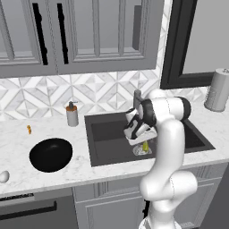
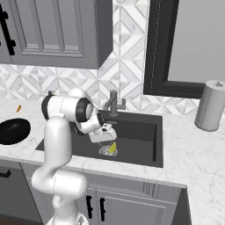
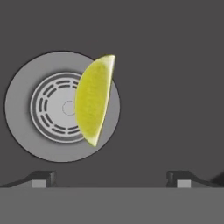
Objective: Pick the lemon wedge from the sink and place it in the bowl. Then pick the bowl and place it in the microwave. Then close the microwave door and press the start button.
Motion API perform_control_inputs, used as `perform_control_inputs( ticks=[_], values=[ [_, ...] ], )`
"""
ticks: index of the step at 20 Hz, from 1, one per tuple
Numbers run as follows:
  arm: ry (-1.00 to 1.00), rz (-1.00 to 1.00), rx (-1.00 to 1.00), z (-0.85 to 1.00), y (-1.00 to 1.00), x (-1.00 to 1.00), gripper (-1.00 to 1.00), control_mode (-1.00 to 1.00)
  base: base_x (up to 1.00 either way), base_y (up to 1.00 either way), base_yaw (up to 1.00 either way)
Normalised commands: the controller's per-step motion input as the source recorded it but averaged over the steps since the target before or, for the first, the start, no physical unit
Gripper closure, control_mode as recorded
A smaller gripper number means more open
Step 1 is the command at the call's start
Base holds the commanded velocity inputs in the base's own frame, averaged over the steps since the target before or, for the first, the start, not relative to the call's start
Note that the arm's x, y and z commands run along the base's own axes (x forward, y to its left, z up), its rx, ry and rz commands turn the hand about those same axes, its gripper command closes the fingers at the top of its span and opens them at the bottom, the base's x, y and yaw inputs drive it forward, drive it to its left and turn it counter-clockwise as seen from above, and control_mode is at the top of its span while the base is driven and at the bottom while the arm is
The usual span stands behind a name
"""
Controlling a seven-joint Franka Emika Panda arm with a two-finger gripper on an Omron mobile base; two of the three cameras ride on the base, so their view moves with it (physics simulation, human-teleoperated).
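Closest to the hand camera, two dark fingertips [image 3: 43,178] stand wide apart at the bottom of the hand view, with nothing between them; the gripper [image 3: 111,179] is spread open and holds nothing. Just above them lies the lemon wedge [image 3: 93,99], on the floor of the sink [image 1: 105,154], resting over the 3 o'clock edge of the round metal drain [image 3: 52,107], one pointed tip toward 12 o'clock and the other toward 6. From the base cameras the wedge [image 2: 113,148] shows directly under the lowered hand, on the drain, and it is the sole loose thing in the basin.

At 12 o'clock from the basin, the grey faucet [image 2: 114,103] rises from the back rim. On the marble counter at 9 o'clock of the sink sits the bowl [image 1: 51,154], glossy black and with nothing in it. A soap dispenser [image 1: 72,114] stands between bowl and sink near the tiled wall, a tiny orange bit [image 1: 29,129] lies at 11 o'clock of the bowl, and a small white egg-like thing [image 1: 3,176] at its 8 o'clock. At 3 o'clock of the sink a grey canister [image 2: 210,105] stands upright.
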Motion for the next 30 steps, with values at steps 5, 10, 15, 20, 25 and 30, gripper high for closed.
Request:
perform_control_inputs(
  ticks=[5,10,15,20,25,30],
  values=[
    [0.0,0.0,0.0,-0.25,-0.31,0.32,-1.0,-1.0,0.0,0.0,0.0],
    [0.0,0.0,0.0,-0.26,-0.2,0.21,-1.0,-1.0,0.0,0.0,0.0],
    [0.0,0.0,0.0,-0.21,-0.05,0.41,-1.0,-1.0,0.0,0.0,0.0],
    [0.0,0.0,0.0,-0.25,0.0,0.43,-1.0,-1.0,0.0,0.0,0.0],
    [0.0,0.0,0.0,-0.35,0.0,0.28,-1.0,-1.0,0.0,0.0,0.0],
    [0.0,0.0,0.0,-0.33,0.0,-0.03,-1.0,-1.0,0.0,0.0,0.0]
  ],
)
